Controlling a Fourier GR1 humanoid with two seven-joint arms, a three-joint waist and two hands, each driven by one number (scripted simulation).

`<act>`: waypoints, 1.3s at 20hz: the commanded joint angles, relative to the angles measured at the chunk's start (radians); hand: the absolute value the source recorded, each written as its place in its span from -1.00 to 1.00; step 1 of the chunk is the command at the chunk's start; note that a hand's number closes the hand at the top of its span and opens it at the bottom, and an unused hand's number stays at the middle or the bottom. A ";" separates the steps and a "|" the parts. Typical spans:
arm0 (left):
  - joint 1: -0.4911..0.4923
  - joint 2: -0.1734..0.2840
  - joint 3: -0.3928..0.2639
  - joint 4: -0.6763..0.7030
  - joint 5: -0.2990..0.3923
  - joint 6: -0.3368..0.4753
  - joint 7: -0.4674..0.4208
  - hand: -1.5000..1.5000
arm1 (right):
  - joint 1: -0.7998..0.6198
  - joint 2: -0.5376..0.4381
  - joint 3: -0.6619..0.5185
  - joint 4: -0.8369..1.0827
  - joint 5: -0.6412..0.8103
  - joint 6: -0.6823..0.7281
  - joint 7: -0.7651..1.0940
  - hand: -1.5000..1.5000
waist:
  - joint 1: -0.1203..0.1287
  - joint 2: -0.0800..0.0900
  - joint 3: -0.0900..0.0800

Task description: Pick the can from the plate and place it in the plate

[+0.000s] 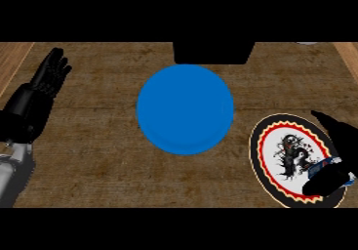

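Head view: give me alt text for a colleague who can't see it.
The right hand reaches for a can over a patterned plate at the counter's right. A blue plate lies at centre; the left hand rests open at the left edge.

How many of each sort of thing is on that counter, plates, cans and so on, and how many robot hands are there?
Plates: 2, a blue plate and a patterned plate with a red and cream rim
Cans: 1, the can, mostly hidden by the right robot hand over the patterned plate
Robot hands: 2, the right one and the left robot hand, open at the left edge
Total: 5
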 commanded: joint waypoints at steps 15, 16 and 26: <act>0.031 -0.056 0.040 0.024 -0.055 -0.048 -0.053 0.00 | 0.001 0.026 -0.001 0.242 0.090 0.102 0.061 -1.00 | -0.002 0.001 0.002; 0.051 -0.028 0.074 0.002 -0.023 -0.079 -0.037 0.00 | 0.014 0.029 -0.015 0.251 0.085 0.104 0.047 -1.00 | -0.001 0.000 0.002; 0.021 -0.062 0.118 -0.006 -0.053 -0.109 0.015 0.00 | 0.079 0.114 -0.014 0.280 0.178 0.134 0.012 -1.00 | -0.004 -0.001 0.002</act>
